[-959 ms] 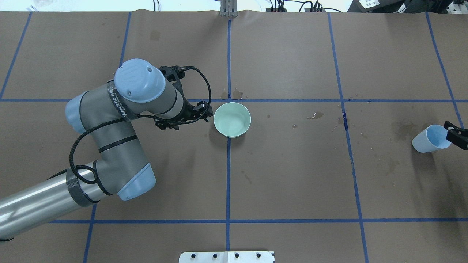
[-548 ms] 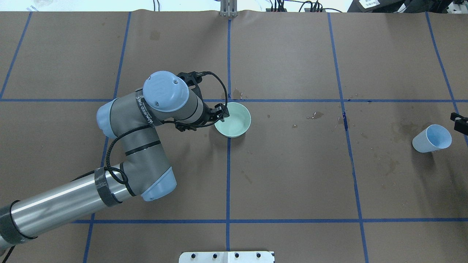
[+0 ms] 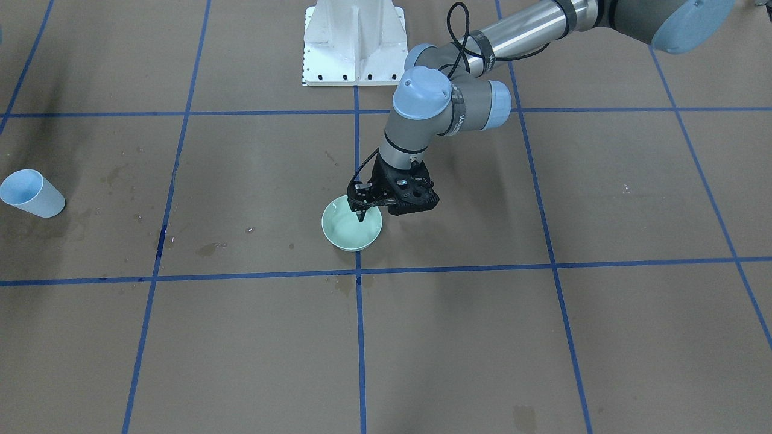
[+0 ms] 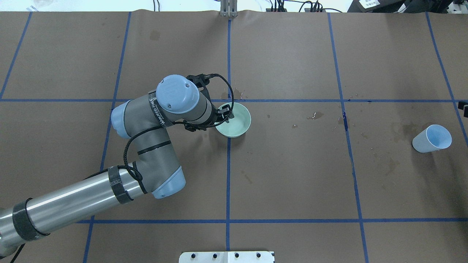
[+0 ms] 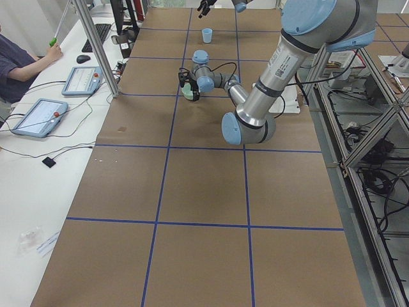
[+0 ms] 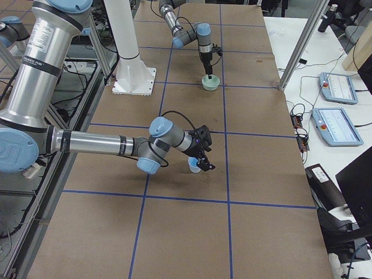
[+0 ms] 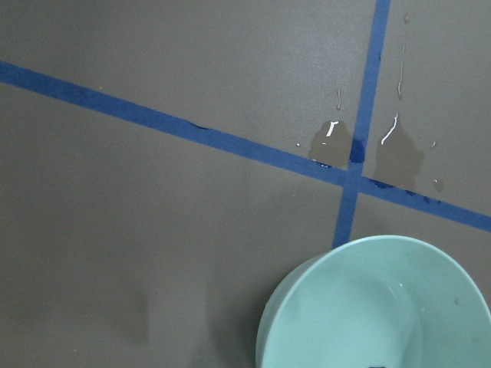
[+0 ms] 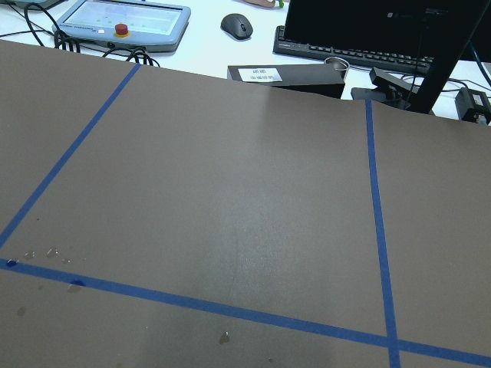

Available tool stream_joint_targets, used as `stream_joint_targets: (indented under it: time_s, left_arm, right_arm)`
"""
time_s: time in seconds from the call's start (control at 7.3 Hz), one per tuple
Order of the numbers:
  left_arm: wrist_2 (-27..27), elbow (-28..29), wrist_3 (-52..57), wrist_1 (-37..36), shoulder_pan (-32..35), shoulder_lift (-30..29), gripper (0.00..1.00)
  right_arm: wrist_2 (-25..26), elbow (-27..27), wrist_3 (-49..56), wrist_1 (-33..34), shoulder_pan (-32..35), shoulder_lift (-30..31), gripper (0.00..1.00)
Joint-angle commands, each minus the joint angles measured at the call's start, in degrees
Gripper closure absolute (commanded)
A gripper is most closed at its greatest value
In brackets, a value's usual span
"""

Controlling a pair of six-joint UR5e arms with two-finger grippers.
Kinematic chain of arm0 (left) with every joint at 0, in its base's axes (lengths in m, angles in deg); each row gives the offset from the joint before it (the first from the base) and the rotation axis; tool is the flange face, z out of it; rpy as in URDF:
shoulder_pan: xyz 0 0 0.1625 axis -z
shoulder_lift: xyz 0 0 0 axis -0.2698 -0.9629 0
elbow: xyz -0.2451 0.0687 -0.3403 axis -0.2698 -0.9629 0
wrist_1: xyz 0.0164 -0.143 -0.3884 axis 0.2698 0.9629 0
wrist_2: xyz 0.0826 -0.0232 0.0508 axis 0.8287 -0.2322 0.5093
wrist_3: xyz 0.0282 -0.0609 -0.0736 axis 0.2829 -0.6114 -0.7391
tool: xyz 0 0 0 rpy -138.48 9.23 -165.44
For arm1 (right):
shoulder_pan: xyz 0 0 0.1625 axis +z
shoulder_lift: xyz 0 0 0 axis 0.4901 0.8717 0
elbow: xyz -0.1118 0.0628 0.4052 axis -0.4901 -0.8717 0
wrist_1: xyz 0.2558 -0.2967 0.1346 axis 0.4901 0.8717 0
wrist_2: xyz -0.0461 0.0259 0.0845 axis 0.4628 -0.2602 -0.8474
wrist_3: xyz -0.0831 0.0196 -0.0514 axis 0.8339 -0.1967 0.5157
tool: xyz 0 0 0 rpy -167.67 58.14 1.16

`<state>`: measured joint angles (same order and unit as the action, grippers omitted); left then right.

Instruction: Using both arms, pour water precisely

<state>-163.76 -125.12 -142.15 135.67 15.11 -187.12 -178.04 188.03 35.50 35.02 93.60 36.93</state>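
Observation:
A pale green bowl stands at the table's centre; it also shows in the front view and the left wrist view. Its inside has only a faint sheen, so I cannot make out water. My left gripper hangs open over the bowl's left rim, one fingertip dipping inside. A light blue cup stands alone at the far right. My right gripper is open just beside the cup, apart from it. Only a sliver of this gripper shows in the overhead view.
Dark wet stains and drops mark the brown paper between bowl and cup, and at the tape cross. The white pedestal stands at the robot's side. Tablets lie past the far table edge.
My left arm has swung right and brought its gripper from beside the bowl onto its left rim. My right gripper has let go of the cup and drawn back to the right.

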Motion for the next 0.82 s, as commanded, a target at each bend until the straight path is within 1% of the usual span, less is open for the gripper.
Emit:
stream_joint_targets:
  time_s: [0.0, 0.27, 0.41, 0.55, 0.69]
  left_arm:
    - [-0.01, 0.2, 0.04, 0.01, -0.01, -0.03, 0.57]
    - [-0.01, 1.25, 0.04, 0.1, -0.01, -0.38, 0.74]
    - [-0.01, 1.26, -0.14, 0.01, -0.01, -0.56, 0.89]
    - [-0.01, 0.99, -0.4, -0.42, -0.01, -0.99, 1.0]
    - [-0.18, 0.47, -0.66, -0.52, 0.08, -1.0, 1.0]
  right_arm:
    - [-8.16, 0.01, 5.68, 6.48, 6.21, -2.4, 0.01]
    - [-12.82, 0.01, 7.37, 9.4, 9.72, -3.72, 0.01]
    - [-16.24, 0.01, 8.07, 11.76, 11.83, -4.77, 0.01]
    - [-18.54, 0.01, 11.3, 14.83, 13.77, -5.22, 0.01]
    - [-22.39, 0.01, 14.03, 19.56, 16.31, -7.05, 0.01]
